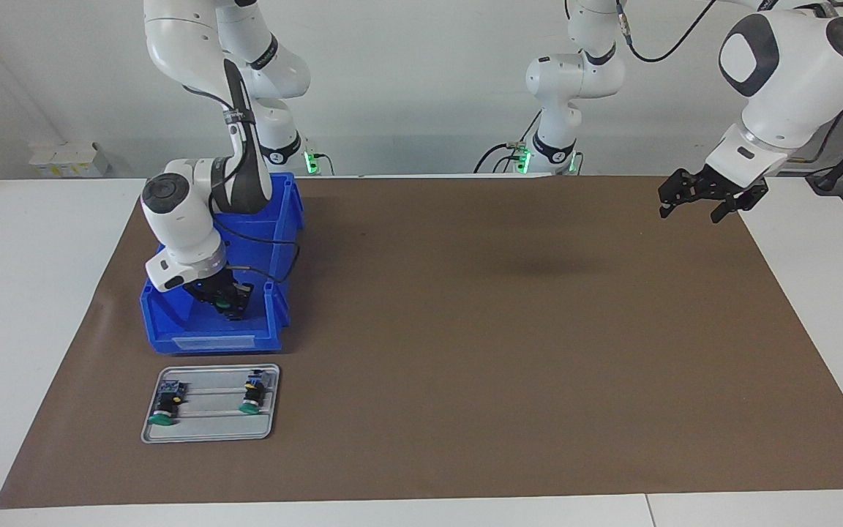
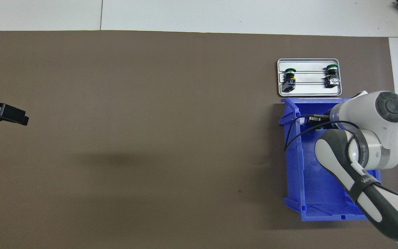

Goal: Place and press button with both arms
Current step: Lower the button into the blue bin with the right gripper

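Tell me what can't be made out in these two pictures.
- Right gripper: overhead view, hidden by its own arm; grip on the green button unclear in the facing view.
- Bin floor: partly covered by that arm.
- Left gripper: arm cut off by the overhead view's edge.

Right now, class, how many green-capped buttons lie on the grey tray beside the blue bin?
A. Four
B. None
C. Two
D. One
C: two buttons, one and another, lie on the grey tray beside the blue bin.

light: bright, even | shadows: soft, faint | focus: sharp
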{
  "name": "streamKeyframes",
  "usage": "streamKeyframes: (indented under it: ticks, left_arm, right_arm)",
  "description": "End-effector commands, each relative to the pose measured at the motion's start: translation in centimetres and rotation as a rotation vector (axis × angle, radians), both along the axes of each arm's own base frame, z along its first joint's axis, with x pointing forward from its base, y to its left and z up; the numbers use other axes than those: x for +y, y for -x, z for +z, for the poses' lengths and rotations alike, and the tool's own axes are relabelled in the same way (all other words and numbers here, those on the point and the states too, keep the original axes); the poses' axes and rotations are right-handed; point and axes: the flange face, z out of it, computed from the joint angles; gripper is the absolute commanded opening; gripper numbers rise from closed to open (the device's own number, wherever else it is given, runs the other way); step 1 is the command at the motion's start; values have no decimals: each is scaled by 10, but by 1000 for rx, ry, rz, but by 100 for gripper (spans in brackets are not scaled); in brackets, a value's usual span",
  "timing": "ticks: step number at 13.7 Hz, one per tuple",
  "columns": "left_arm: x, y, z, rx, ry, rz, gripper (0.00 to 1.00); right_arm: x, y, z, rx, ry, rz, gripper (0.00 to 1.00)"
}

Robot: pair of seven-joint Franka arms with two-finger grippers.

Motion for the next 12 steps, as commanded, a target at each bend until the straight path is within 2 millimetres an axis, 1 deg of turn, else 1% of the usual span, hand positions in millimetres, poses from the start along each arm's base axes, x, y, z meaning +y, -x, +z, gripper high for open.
streamKeyframes:
  ticks: [1,3,5,7,9,10,12]
  left_arm:
    - [3,8,3,-14,-16,-8,100]
    - [3,8,3,-14,-16,-8,100]
    - [3,8,3,-14,-16,-6,100]
    - [3,8,3,-16,-16,-8,100]
    - [3,8,3,-14,-16,-8,100]
    - [3,8,3,-16,-16,-8,100]
    - [3,8,3,-16,-16,-6,100]
  right_arm:
    - [-4,3,19,-25,-9,16,95]
    - [-3,7,35,-27,-5,17,96]
    - [-2,7,65,-29,-1,17,97]
    - [2,9,98,-18,5,25,98]
    - [5,10,136,-6,-4,23,98]
    - [12,9,157,1,-22,24,98]
    - [14,2,194,3,-26,26,98]
